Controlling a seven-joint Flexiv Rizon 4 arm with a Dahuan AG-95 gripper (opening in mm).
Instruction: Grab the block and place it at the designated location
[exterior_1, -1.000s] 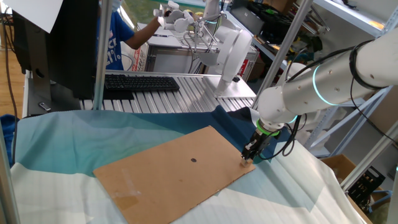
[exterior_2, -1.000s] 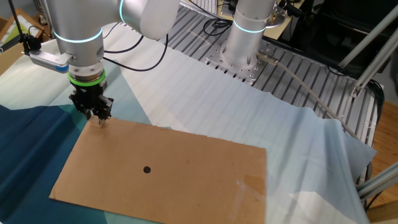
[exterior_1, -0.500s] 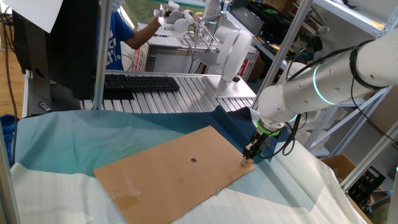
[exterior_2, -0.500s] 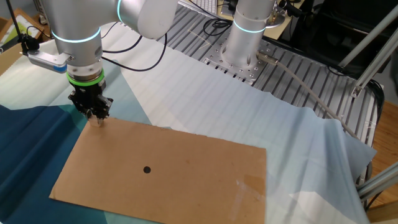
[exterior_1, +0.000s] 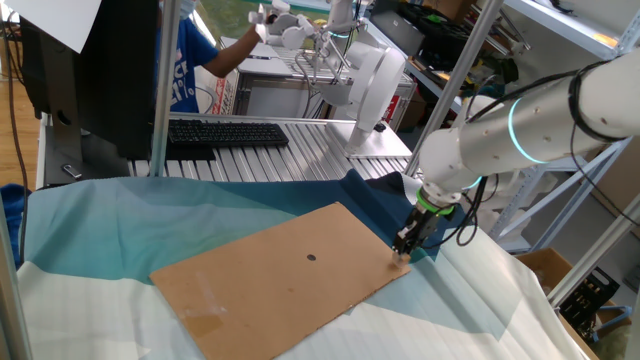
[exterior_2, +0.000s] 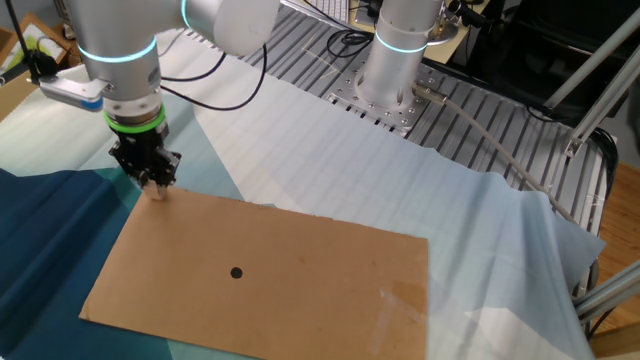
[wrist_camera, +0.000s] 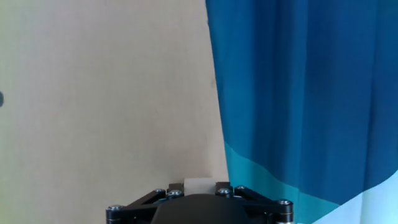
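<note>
My gripper (exterior_1: 404, 250) stands over the right corner of the brown cardboard sheet (exterior_1: 260, 280), shut on the tiny tan block (exterior_1: 400, 257). In the other fixed view the gripper (exterior_2: 155, 184) is at the sheet's far left corner (exterior_2: 300, 260) with the block (exterior_2: 157, 191) at its fingertips. In the hand view the block (wrist_camera: 199, 185) sits between the jaws, low over the cardboard (wrist_camera: 106, 93). The dark dot (exterior_1: 311, 257) lies mid-sheet, well away from the gripper; it also shows in the other fixed view (exterior_2: 236, 272) and at the hand view's left edge (wrist_camera: 1, 98).
Teal and dark blue cloths (wrist_camera: 298, 87) border the cardboard's edge under the gripper. A keyboard (exterior_1: 225, 132) and a ribbed metal table (exterior_1: 300, 155) lie behind. The robot's base (exterior_2: 400, 50) stands at the back. A person in blue (exterior_1: 195, 60) is behind the table.
The gripper has shifted slightly and risen a little at the cardboard's corner, with the block still between its fingers.
</note>
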